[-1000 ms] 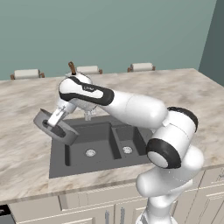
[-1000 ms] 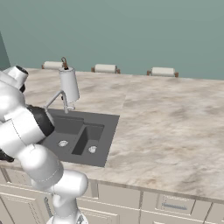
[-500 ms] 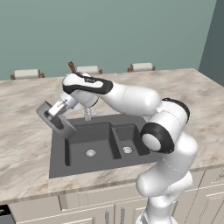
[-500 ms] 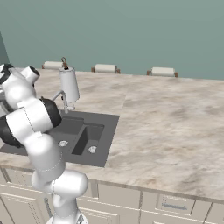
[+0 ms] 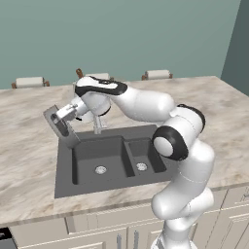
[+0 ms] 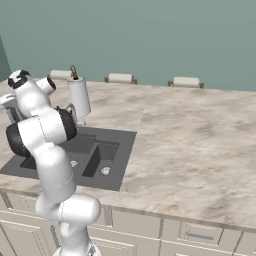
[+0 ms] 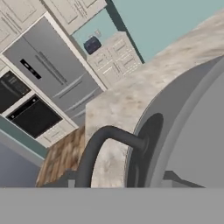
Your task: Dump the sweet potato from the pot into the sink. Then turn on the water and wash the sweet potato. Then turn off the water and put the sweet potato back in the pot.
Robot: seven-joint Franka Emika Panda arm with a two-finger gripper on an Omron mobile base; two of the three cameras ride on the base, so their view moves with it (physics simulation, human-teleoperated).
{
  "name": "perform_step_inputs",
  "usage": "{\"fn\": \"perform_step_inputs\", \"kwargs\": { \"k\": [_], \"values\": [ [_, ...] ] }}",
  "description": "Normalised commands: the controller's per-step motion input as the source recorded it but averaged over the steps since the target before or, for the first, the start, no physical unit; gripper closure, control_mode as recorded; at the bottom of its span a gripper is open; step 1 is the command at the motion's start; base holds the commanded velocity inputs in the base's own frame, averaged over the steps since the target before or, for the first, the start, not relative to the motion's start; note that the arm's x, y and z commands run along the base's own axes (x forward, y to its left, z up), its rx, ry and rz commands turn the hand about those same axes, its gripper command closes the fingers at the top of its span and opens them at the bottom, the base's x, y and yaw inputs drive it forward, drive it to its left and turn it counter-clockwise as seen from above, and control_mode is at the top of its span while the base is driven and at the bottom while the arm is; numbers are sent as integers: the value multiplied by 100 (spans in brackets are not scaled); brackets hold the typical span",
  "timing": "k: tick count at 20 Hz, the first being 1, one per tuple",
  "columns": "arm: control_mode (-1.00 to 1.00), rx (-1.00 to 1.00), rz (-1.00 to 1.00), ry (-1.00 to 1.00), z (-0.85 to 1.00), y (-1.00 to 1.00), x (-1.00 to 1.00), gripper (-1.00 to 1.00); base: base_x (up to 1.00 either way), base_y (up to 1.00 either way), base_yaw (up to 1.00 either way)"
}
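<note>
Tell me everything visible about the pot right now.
The pot is grey metal, wide and shallow. It is lifted off the counter and tipped steeply on its side at the sink's back left corner, above the rim. The gripper is closed on its rim. In the hand view its grey wall and one dark loop handle show close up. Only part of its inside shows, so its contents cannot be told.

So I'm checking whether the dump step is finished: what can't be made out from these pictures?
- The sweet potato: the left base view shows bare floor in both sink basins, but the near wall could hide it.
- Inside of the pot: held tilted, seen edge-on in that view; cut off by the frame in the hand view.
- Gripper fingertips: covered by the pot.
- Faucet: the arm crosses it.
</note>
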Motion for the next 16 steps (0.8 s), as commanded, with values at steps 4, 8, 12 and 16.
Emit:
{"fn": "perform_step_inputs", "kwargs": {
  "k": [4, 8, 12, 16],
  "values": [
    [-100, 12, -9, 6, 5, 0, 32, 100, 0, 0, 0],
    [-100, 13, -9, 11, 6, -6, 25, 100, 0, 0, 0],
    [-100, 12, -9, 13, 8, -8, 31, 100, 0, 0, 0],
    [-100, 10, -9, 11, 9, -19, 29, 100, 0, 0, 0]
  ]
}}
